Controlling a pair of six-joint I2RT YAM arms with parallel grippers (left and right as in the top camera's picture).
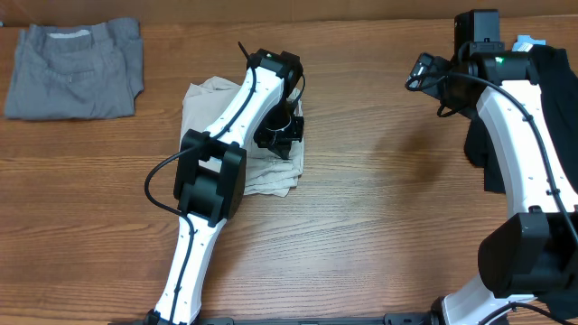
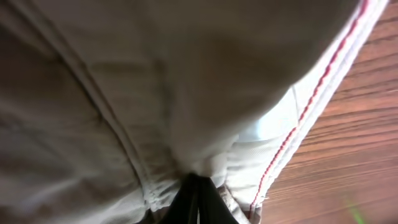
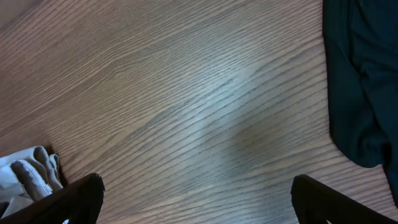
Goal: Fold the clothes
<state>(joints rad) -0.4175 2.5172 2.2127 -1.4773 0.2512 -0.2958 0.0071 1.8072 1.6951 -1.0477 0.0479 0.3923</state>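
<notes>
Cream shorts (image 1: 203,104) lie crumpled on the table (image 1: 379,208), left of centre, under the left arm. The left gripper (image 1: 278,135) is down on their right side, fingers pressed together on a pinch of the cloth (image 2: 155,81); a red-stitched hem (image 2: 323,81) runs beside it. The right gripper (image 3: 196,186) hangs over bare wood, fingers spread wide, holding nothing, just beside the black garment (image 3: 364,74) at the right edge. Farther back, a blue tag (image 1: 528,41) shows at that garment's top. Grey shorts (image 1: 77,72) lie folded in the far left corner.
</notes>
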